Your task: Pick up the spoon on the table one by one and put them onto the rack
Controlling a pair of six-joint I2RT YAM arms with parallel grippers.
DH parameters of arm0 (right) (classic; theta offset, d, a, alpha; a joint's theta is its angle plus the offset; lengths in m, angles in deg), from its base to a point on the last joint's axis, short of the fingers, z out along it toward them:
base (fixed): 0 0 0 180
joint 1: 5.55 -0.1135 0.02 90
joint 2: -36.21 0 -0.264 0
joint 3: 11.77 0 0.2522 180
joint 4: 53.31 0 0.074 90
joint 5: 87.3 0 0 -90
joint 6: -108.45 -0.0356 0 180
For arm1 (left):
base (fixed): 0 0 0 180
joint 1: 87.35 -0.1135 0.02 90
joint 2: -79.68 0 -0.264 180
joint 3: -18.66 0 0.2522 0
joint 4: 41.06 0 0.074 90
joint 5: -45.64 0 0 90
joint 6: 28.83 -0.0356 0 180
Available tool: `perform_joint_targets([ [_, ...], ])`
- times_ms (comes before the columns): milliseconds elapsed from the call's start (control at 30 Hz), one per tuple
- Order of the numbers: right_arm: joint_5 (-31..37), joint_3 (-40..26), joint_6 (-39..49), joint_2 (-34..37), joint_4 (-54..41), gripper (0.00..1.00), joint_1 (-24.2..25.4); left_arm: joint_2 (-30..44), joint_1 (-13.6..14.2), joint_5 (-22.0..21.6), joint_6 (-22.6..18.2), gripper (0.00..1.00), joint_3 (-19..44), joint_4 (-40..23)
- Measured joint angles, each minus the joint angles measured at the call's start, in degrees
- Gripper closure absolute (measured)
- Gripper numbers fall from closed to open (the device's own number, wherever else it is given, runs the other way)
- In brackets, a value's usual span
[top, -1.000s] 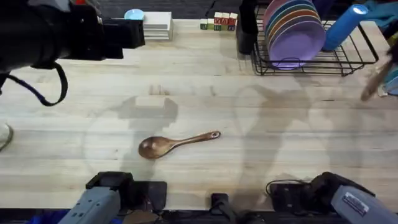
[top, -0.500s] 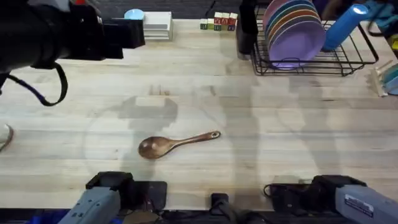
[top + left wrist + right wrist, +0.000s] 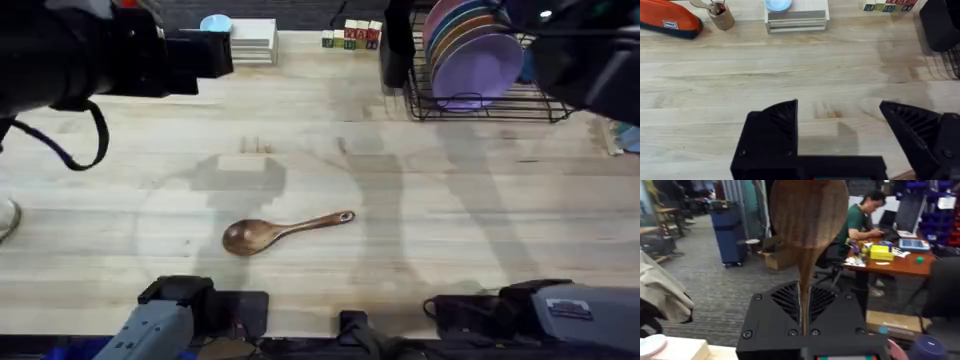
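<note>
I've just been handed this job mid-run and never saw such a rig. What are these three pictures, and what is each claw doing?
Two robot arms work at a table. The overhead picture looks down on it: one brown spoon lies mid-table, and the black wire rack with coloured plates stands at the far right. The other two pictures come from cameras on each wrist. The left claw is open over bare wood. The right claw is shut on another spoon, bowl upward, raised near the rack.
</note>
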Motion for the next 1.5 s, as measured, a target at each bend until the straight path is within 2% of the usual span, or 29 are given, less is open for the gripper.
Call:
perform_joint_targets([
  [67,0.0,0.0,0.0,2.3,2.8,0.969,-1.0,0.0,0.0,0.0,0.0,0.007,0.0,0.0],
  [100,0.0,-0.1,-0.2,5.7,5.4,0.969,-2.3,0.0,0.0,0.0,0.0,0.007,0.0,0.0],
  [300,0.0,-2.0,-2.2,11.1,5.6,0.969,-3.1,0.0,0.0,0.0,0.0,0.007,0.0,0.0],
  [367,0.0,-4.8,-3.0,15.0,6.0,0.969,-3.1,0.0,0.0,0.0,0.0,0.007,0.0,-0.2],
  [767,0.0,-5.5,-3.3,22.9,6.0,0.969,-3.1,0.0,0.0,0.0,0.0,0.007,0.0,-0.2],
  [1300,0.0,-5.5,-3.2,24.1,-1.5,0.969,-3.0,0.0,0.0,0.0,0.0,0.007,0.0,-0.2],
  [1500,0.0,-5.6,-3.3,24.1,-7.3,0.969,-3.0,0.0,0.0,0.0,0.0,0.007,0.0,-0.2],
])
